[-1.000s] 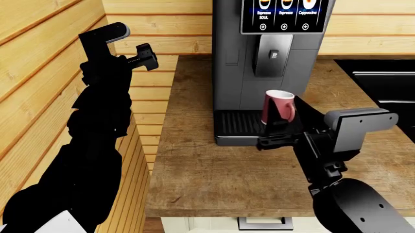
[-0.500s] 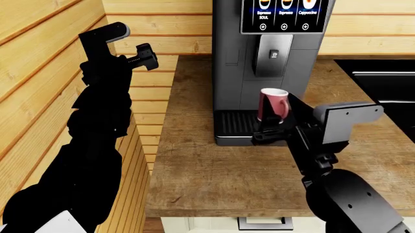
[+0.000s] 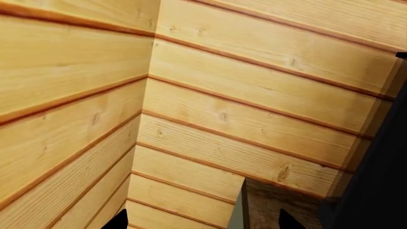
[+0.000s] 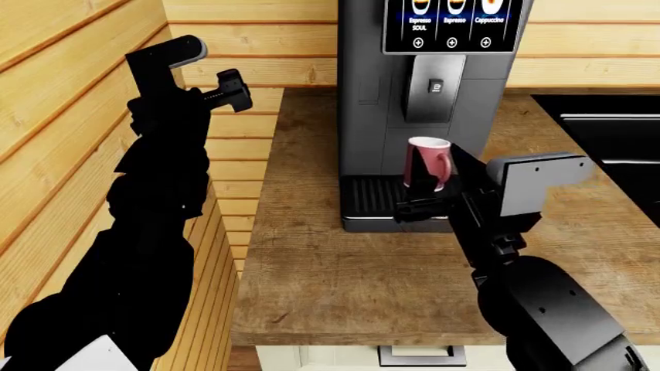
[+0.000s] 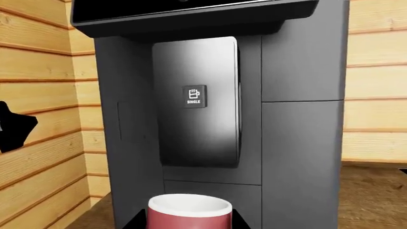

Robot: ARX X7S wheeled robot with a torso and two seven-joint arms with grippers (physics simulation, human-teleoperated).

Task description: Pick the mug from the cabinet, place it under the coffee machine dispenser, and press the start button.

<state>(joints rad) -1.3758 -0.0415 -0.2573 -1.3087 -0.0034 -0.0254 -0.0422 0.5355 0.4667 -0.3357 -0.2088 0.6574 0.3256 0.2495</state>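
Observation:
The red-pink mug (image 4: 427, 162) with a white inside is upright in my right gripper (image 4: 426, 197), which is shut on it. It hangs over the black ribbed drip tray (image 4: 373, 197), in front of the coffee machine and a little below the grey dispenser (image 4: 433, 87). From the right wrist view the mug's rim (image 5: 189, 206) sits low between the fingers, with the dispenser block and its cup icon (image 5: 194, 95) straight above. My left gripper (image 4: 232, 89) is raised by the plank wall, open and empty (image 3: 202, 223). On the touch panel (image 4: 452, 23) I cannot tell which mark is the start button.
The wooden counter (image 4: 341, 278) carries the tall dark-grey machine (image 4: 366, 85). Plank walls (image 4: 62, 93) close in the left side and the back. A dark recessed unit (image 4: 608, 131) lies at the right. The left arm stands high along the left wall.
My right gripper has carried the mug leftward and closer to the machine, from beside the tray's right end to over it. The left arm has not moved.

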